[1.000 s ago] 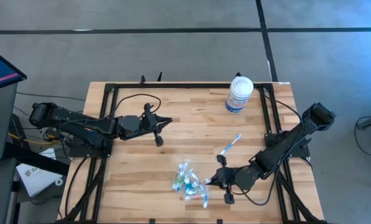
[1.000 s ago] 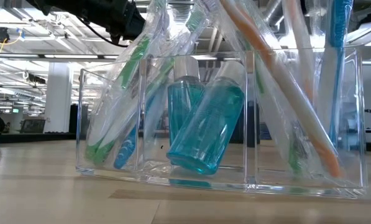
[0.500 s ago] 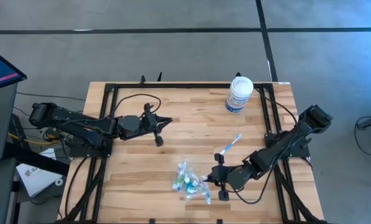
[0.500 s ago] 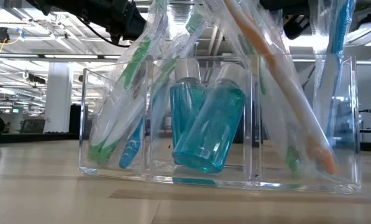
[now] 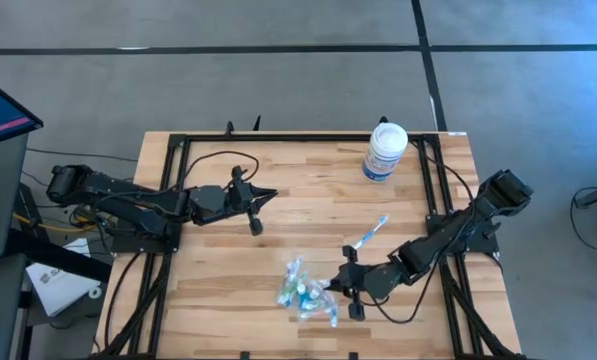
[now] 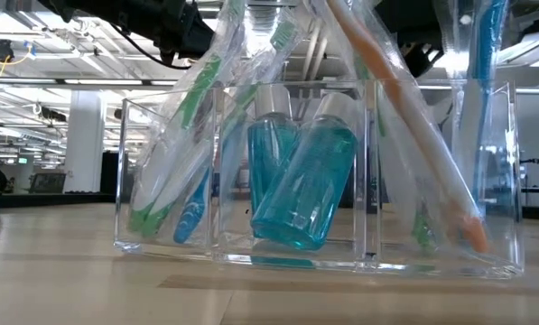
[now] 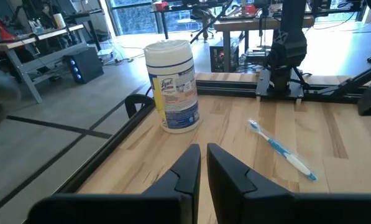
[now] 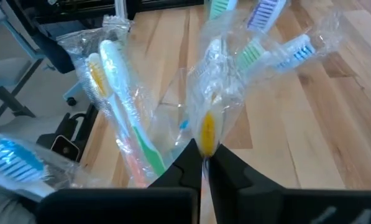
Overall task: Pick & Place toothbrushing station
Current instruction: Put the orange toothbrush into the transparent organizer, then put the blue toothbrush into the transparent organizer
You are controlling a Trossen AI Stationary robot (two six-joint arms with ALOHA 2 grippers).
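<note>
1. Toothbrushes in clear wrappers are leaning inside a clear compartmented tray near the table's front edge, beside two teal bottles.
2. Right gripper is starting to open by a wrapped orange-tipped toothbrush at the tray.
3. Left gripper, fingers nearly closed and empty, is hovering mid-table, facing a wipes canister and a loose blue toothbrush.

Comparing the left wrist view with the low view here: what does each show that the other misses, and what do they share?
Only the left wrist view shows the white wipes tub, a loose blue toothbrush lying on the table, and the left tool, its fingers nearly together and empty.

Only the low view shows the clear tray up close, with wrapped toothbrushes leaning in its compartments and two teal bottles in the middle one.

Both show the wooden tabletop and the room beyond it.
</note>
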